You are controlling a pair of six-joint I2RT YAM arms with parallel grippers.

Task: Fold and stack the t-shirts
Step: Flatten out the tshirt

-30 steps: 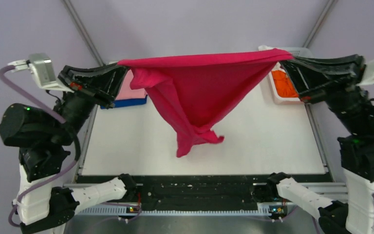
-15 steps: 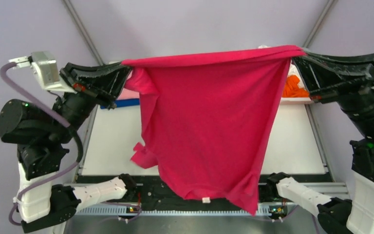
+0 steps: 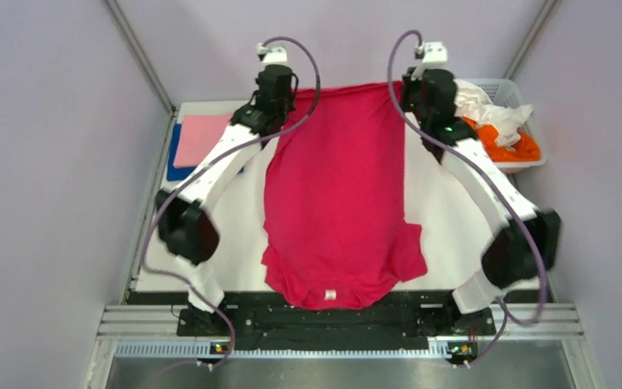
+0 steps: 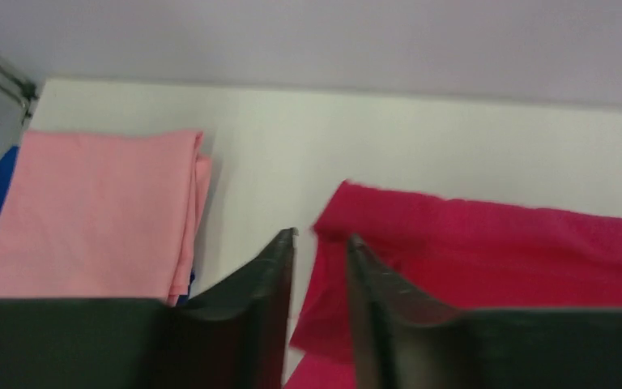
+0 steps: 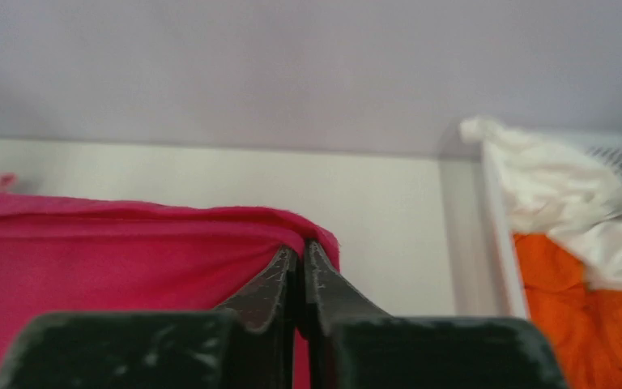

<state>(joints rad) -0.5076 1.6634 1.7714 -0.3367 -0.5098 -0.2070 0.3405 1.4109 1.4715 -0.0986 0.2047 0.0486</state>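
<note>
**Red tee is being laid out flat, and the fiddly part is next**

I'm standing by the rig. The magenta-red t-shirt (image 3: 336,203) is being spread down the middle of the table (image 3: 453,219). Its hem is still in the air towards the far edge, the collar end spills a little over the near edge, and one sleeve pokes out on the right.

Both arms are stretched out to the far hem corners. The right gripper (image 5: 300,247) has its fingers pressed together with the hem corner pinched at the tips. The left gripper (image 4: 321,238) has its fingers a little way apart. Its corner looks to be in the air just past them, not pinched as far as I can see.

My take on the cloth is that it's thin, light and totally floppy. It'll sag and wrinkle wherever nothing supports it, and one layer is easy to miss with a pinch. I'd grab it at the hem corners or shoulders, both sides together, so the fold stays square.

The finished pile is at the far left, with the light pink t-shirt (image 3: 202,139) folded on the royal blue t-shirt (image 3: 180,172). The orange t-shirt (image 3: 506,146) and white t-shirt (image 3: 486,109) are bunched in the basket (image 3: 506,87) at the far right.
</note>
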